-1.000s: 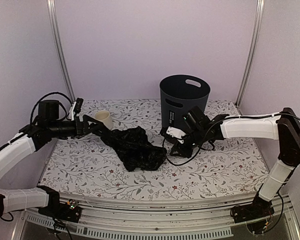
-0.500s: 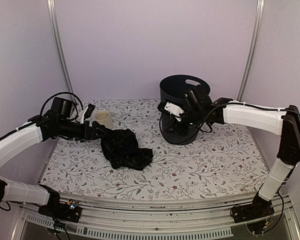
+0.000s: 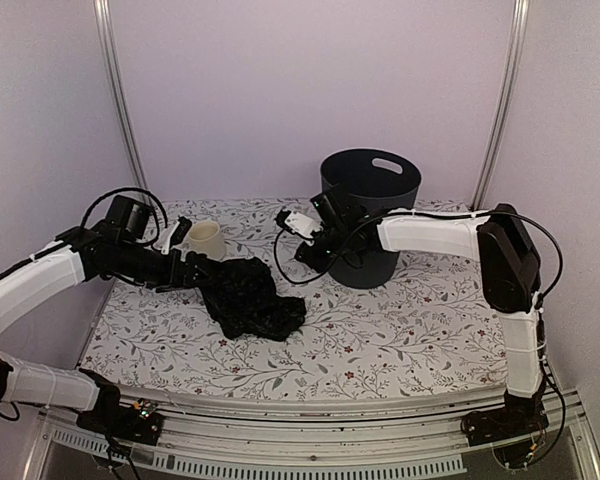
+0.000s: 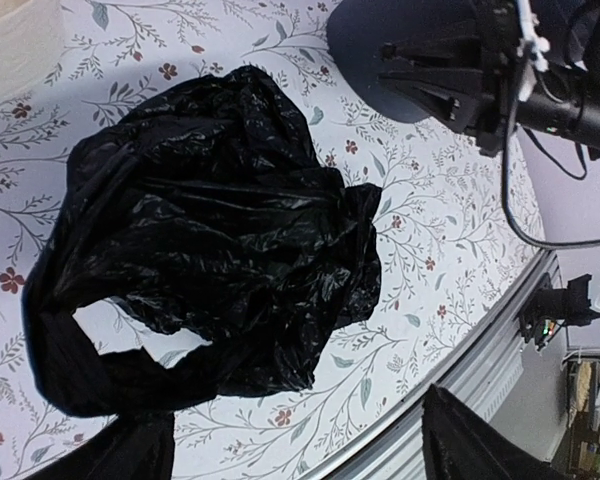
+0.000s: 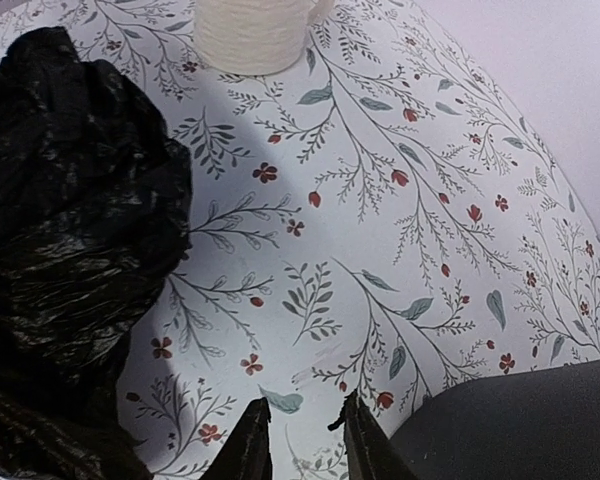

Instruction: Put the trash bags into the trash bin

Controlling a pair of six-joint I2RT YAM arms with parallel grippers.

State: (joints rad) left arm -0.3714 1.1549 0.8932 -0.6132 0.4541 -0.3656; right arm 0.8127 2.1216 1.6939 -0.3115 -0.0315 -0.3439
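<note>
Though near bin (image 3: 380, 268), bag (image 3: 248, 298) apart.

The bag (image 4: 210, 250) is thin black plastic film, glossy and heavily wrinkled, with light catching on its creases. The bin (image 3: 370, 215) at the far right is dark grey plastic with a smooth, matt wall. The cup (image 3: 206, 238) at the far left looks cream and matt, the desk (image 3: 410, 320) has a matt covering printed with leaves and small red flowers, and the rail (image 3: 310, 425) along its near edge is bare metal.
</note>
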